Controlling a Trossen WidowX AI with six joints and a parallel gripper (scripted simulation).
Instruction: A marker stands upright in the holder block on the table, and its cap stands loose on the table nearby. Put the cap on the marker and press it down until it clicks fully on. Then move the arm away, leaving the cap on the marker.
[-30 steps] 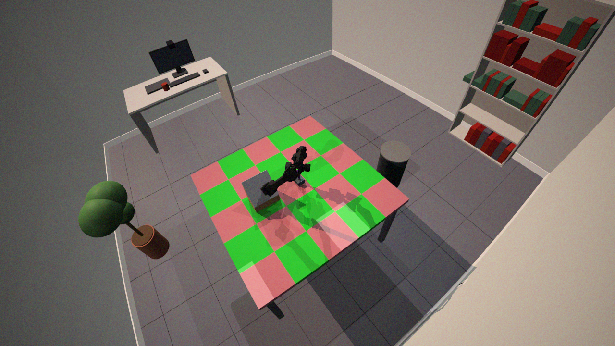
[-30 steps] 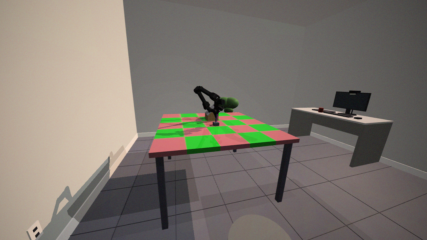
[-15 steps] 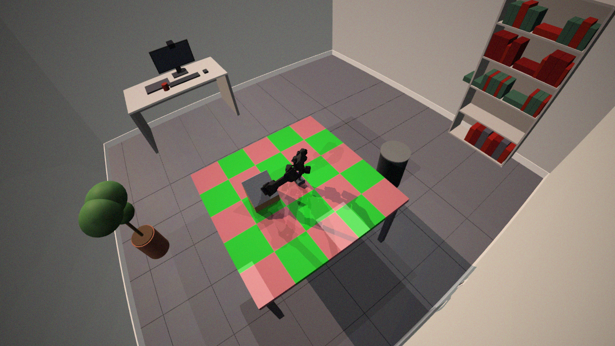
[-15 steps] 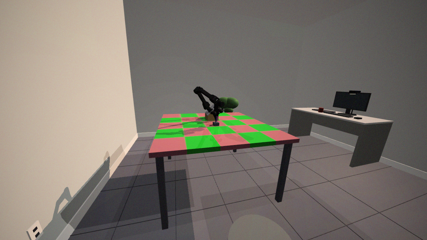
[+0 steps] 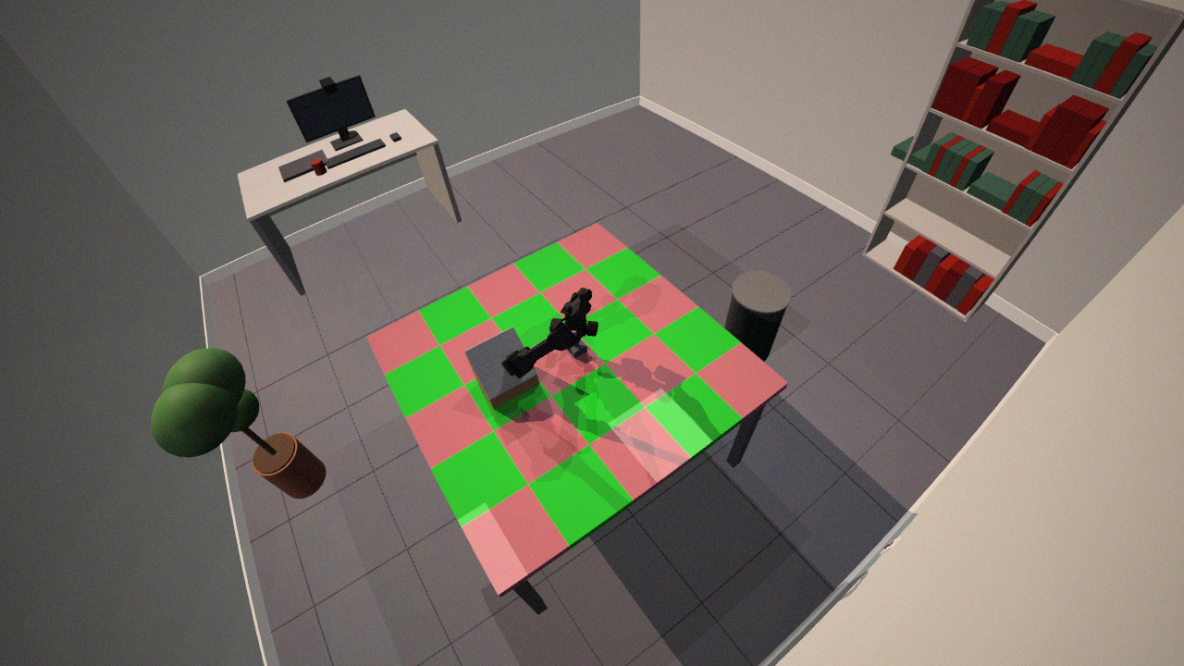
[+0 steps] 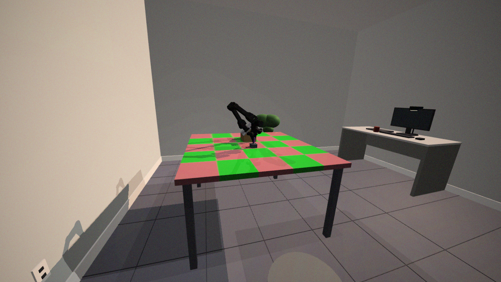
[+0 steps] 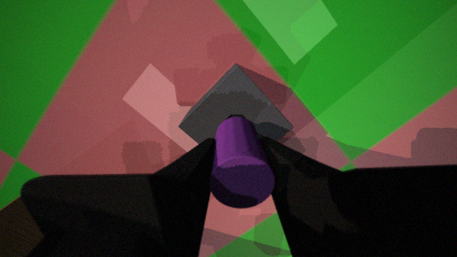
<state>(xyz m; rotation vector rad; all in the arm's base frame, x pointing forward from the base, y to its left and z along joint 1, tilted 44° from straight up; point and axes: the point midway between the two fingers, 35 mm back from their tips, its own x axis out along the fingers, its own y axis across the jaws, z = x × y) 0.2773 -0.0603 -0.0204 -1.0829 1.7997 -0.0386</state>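
Observation:
My gripper is shut on the purple cap, which stands between its two black fingertips. The cap is directly over the grey holder block, which sits on the checkered table. The marker's body does not show in the wrist view. It lies hidden under the cap, with only a dark rim visible at the block. A small purple part shows under the fingers in the exterior view, too small to tell cap from marker. How far the cap is seated cannot be seen.
The black arm rises from a wedge-shaped block with a grey top, close to the holder. Off the table stand a desk with a monitor, a bookshelf, a potted plant and a dark cylinder.

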